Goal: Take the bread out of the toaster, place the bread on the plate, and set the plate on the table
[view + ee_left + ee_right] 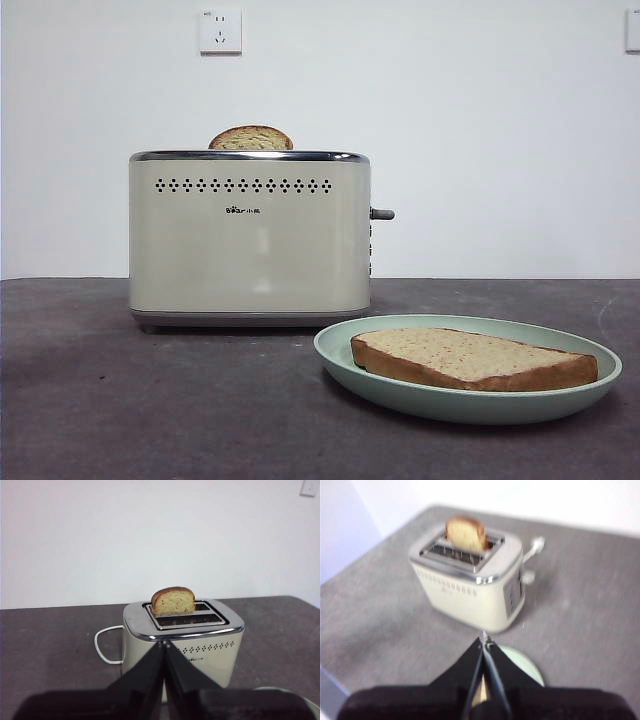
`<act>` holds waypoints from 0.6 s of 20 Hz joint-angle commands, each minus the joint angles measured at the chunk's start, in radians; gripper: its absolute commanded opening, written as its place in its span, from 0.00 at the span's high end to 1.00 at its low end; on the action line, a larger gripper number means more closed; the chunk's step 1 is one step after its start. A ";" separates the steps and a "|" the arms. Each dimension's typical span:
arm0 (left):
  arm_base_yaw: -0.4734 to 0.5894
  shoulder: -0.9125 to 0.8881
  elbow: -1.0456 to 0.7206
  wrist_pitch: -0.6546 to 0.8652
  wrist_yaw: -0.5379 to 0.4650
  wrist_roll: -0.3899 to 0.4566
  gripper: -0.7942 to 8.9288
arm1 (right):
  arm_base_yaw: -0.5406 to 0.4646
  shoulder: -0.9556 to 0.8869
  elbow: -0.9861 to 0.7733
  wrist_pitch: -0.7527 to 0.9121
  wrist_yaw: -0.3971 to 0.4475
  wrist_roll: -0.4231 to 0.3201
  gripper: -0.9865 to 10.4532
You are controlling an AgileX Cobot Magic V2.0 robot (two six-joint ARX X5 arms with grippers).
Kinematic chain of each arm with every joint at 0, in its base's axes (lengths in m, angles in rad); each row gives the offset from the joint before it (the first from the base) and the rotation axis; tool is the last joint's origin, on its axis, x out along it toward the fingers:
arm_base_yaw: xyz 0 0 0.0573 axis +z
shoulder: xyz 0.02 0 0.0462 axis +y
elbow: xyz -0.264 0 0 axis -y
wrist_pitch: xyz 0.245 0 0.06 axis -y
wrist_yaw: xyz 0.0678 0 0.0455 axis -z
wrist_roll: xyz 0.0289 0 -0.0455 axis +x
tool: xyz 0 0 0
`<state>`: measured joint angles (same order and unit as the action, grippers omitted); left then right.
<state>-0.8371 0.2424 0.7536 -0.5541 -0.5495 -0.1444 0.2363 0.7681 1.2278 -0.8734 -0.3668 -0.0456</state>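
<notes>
Nearest, the flat tan toast slice (470,360) lies in the round mint-green plate (345,365) on the dark grey table (150,410); behind stands the cream boxy toaster (250,240), a second slice (251,138) protruding. Both the left gripper (165,645) and the right gripper (483,642) hover pinched closed, empty

A second bread slice (251,138) pokes up, domed; a white wall socket (220,31) hangs above; a white cord (106,647) loops beyond the left pincer (165,647).
</notes>
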 commanded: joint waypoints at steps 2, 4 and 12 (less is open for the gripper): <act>-0.002 -0.004 -0.035 0.029 0.000 -0.014 0.93 | 0.002 -0.090 -0.167 0.088 0.003 -0.007 0.92; -0.002 -0.004 -0.064 0.061 0.001 -0.013 0.93 | 0.002 -0.135 -0.269 0.141 0.004 -0.008 0.92; -0.001 0.006 -0.189 0.178 -0.026 0.056 0.92 | 0.002 -0.142 -0.453 0.131 0.064 -0.004 0.92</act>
<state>-0.8371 0.2470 0.5732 -0.3729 -0.5663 -0.1181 0.2363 0.6296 0.7753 -0.7563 -0.3069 -0.0486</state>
